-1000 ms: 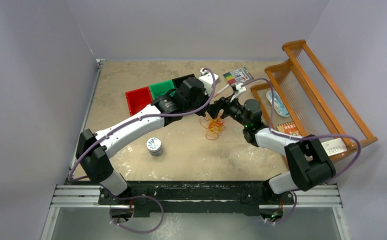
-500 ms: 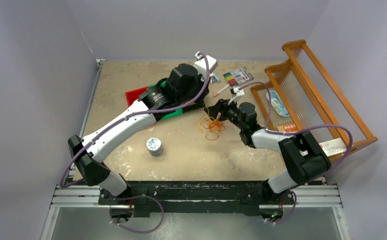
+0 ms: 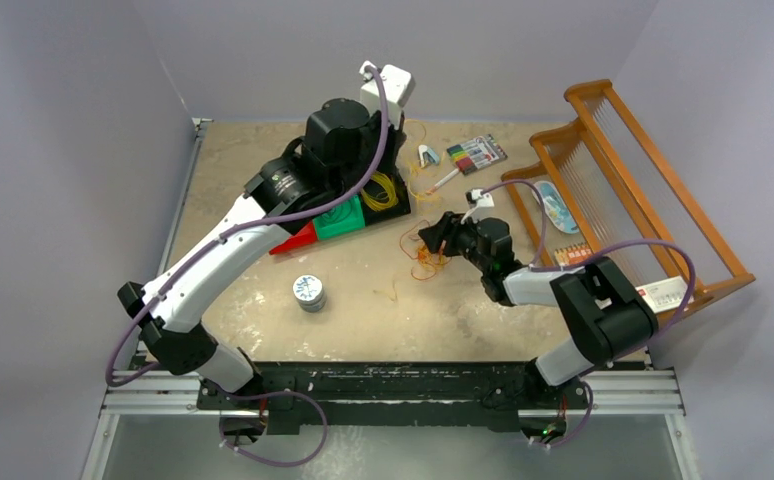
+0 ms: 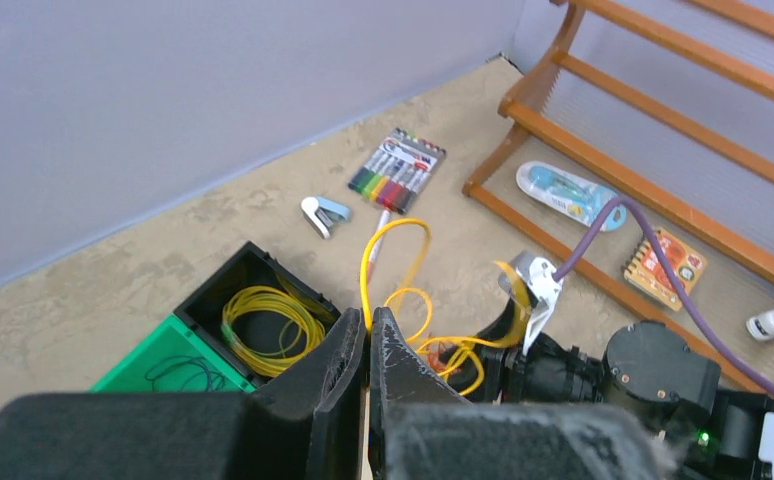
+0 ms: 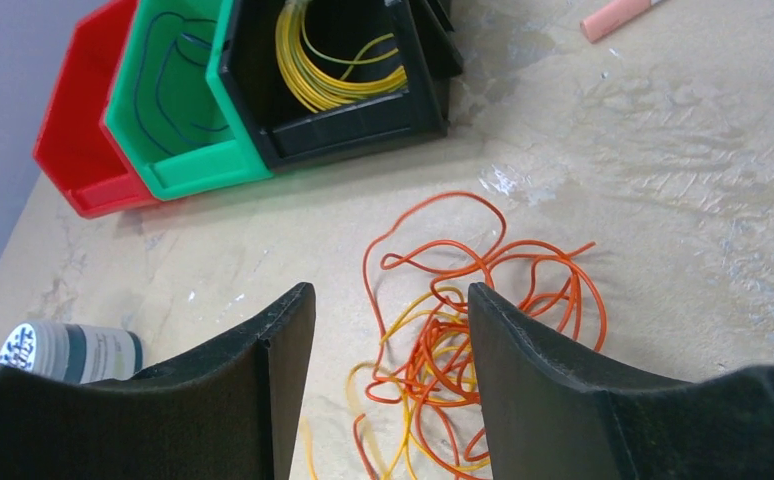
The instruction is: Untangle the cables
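Note:
My left gripper (image 4: 368, 322) is shut on a yellow cable (image 4: 365, 262) and holds it up in the air above the bins. The cable runs down in loops to the tangle by my right arm. The tangle of orange-red and yellow cables (image 5: 483, 300) lies on the table (image 3: 425, 256). My right gripper (image 5: 391, 300) is open and empty, low over the tangle's left part, its jaws on either side of some strands. A coiled yellow cable (image 4: 263, 322) lies in the black bin (image 3: 384, 196). A dark cable (image 5: 178, 80) lies in the green bin (image 3: 337, 220).
A red bin (image 3: 291, 241) stands left of the green one. A small can (image 3: 309, 292) is on the near left of the table. A marker pack (image 3: 477, 153), a stapler (image 3: 428, 155) and a pink pen (image 3: 443, 180) lie at the back. A wooden rack (image 3: 623, 190) stands on the right.
My left arm has risen and swung back-left over the bins, drawing the yellow cable up out of the tangle. My right gripper has moved lower and stays at the tangle.

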Motion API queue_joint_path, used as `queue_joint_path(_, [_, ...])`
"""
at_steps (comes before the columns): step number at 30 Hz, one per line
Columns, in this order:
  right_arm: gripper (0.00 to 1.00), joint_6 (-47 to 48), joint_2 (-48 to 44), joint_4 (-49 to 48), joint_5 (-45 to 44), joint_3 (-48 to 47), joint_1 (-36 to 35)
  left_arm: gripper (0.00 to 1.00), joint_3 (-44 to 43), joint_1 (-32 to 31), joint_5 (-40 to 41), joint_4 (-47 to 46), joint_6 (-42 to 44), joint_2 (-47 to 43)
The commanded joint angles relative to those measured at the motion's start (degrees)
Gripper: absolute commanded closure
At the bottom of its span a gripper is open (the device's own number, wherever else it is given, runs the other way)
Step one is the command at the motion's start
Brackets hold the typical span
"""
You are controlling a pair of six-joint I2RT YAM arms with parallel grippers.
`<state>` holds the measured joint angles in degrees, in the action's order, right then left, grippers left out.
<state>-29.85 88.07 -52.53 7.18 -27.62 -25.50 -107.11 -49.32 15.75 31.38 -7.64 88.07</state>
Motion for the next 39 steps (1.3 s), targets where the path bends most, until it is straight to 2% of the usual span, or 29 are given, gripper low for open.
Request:
queue_joint_path(1, [0.41,-0.3,1.1,-2.5,-1.9,1.1,-0.2,1.00,-4.3,-0.3,4.6,-1.3,2.2,-2.3])
queue_joint_path(9, [0.41,-0.9,2.3,-4.6,-1.8,2.9,-0.2,1.00,-7.9,-0.3,7.4,-1.4,4.1,-0.9])
queue_joint_path(17, [0.40,1.6,-4.6,-3.4,-1.3,3.8,-0.3,1.00,-6.9,0.3,10.1,-1.9,5.5,1.4])
queue_joint_path(20, [0.39,3.5,-8.4,-1.8,-0.7,3.7,-0.2,1.00,-6.2,2.0,9.1,-2.8,4.9,2.2])
queue_joint_path(27, [0.36,8.0,-17.8,3.7,-0.9,2.5,-0.3,1.00,-3.0,10.6,1.4,-6.7,0.4,3.7])
queue_joint_path(33, [0.35,10.2,-23.3,8.4,-1.6,1.6,-0.2,1.00,-0.9,12.9,0.5,-10.9,1.2,6.7])
queue_joint_path(39, [0.34,10.4,-25.4,9.6,-2.5,1.5,-0.2,1.00,-0.4,13.5,3.2,-14.2,3.2,11.2])
